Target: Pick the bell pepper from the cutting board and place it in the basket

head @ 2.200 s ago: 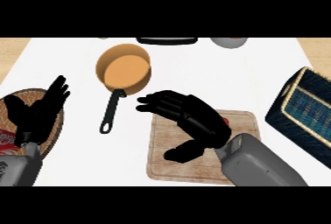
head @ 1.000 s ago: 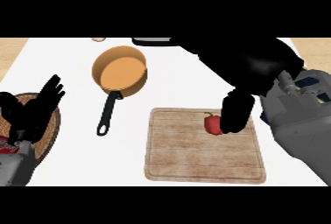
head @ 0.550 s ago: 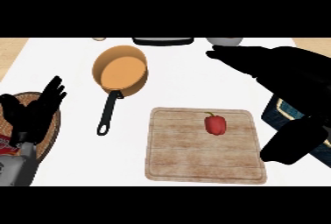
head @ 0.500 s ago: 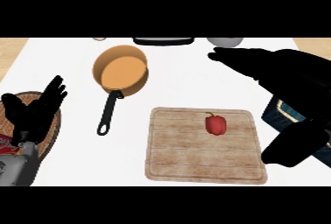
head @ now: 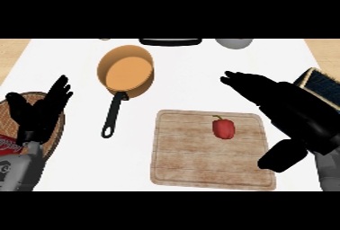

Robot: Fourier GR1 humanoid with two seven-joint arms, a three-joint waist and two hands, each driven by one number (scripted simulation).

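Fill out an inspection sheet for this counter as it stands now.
Surface: white counter.
Job's things: red bell pepper lies on the wooden cutting board, untouched; dark basket at the right edge.
Clutter: orange frying pan; round woven plate at the left; grey bowl at the far edge.
Hands: right hand open, beside the board; left hand open, resting at the left.
Cables: nothing seen.
Surroundings: light wooden surface beyond the counter's far corners.
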